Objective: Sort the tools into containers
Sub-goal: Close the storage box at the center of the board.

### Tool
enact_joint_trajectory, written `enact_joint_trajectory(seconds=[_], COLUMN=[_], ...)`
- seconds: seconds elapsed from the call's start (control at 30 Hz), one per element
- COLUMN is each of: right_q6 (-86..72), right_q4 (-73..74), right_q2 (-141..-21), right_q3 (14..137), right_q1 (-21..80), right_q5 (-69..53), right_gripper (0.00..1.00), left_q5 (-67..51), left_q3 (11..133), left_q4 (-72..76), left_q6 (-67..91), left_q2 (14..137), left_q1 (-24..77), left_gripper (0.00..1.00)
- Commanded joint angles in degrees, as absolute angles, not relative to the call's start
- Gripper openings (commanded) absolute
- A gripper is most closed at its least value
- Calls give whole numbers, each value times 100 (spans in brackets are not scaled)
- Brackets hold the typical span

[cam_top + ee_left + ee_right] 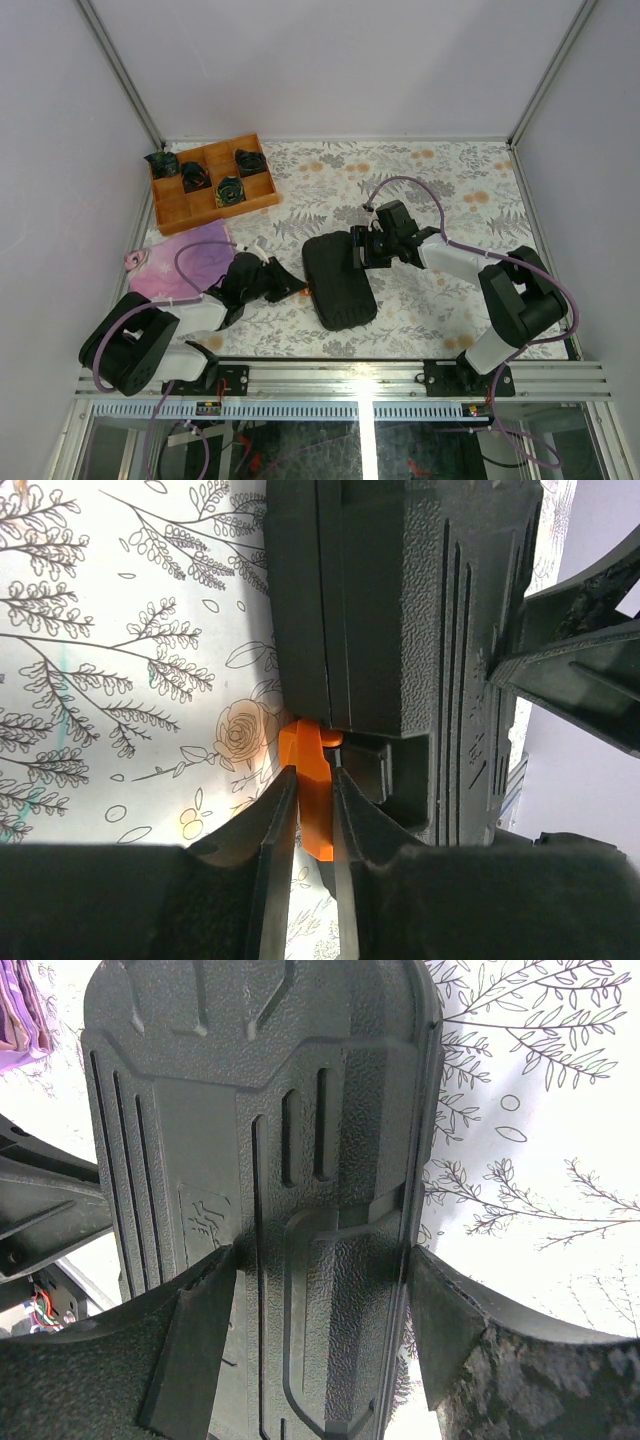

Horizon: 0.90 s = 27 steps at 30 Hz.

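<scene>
The black tool case (340,280) lies shut on the flowered tablecloth in the middle. My left gripper (297,290) is at its left edge, shut on the case's small orange tab (312,790), which sticks out between the two fingers. The case fills the upper part of the left wrist view (400,610). My right gripper (357,250) is open wide at the case's far end. In the right wrist view one finger (200,1330) rests on the ribbed lid (270,1110) and the other (450,1330) sits at the lid's edge. No loose tools are in view.
An orange-brown wooden divided tray (262,190) stands at the back left with several dark bundles in its compartments. A purple cloth (190,262) lies by the left arm. Metal frame posts rise at the back corners and a rail runs along the near edge.
</scene>
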<state>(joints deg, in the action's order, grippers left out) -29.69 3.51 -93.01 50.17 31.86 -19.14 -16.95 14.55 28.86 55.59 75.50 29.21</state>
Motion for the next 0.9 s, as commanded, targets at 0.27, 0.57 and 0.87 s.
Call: enact_joint_trajectory(seconds=[0.27,0.57,0.87], right_q6=[-2555,-2565,-2577], right_q4=[1076,1071,1076], right_q2=[-9721,-9725,-9722], right_q3=[4808,4790,4790], right_q1=[3279,3278,3278], right_q5=[-1362,-1362,-1362], right_gripper=[47,47,47], left_q5=[-1032,-887,-1081], left_q3=[1640,1781,1992], left_q4=[1689,1044,877], left_q6=[5248,5128,5062], left_q2=[7185,6729,6300], left_q1=[2936,2933,2935], left_gripper=[6,5,11])
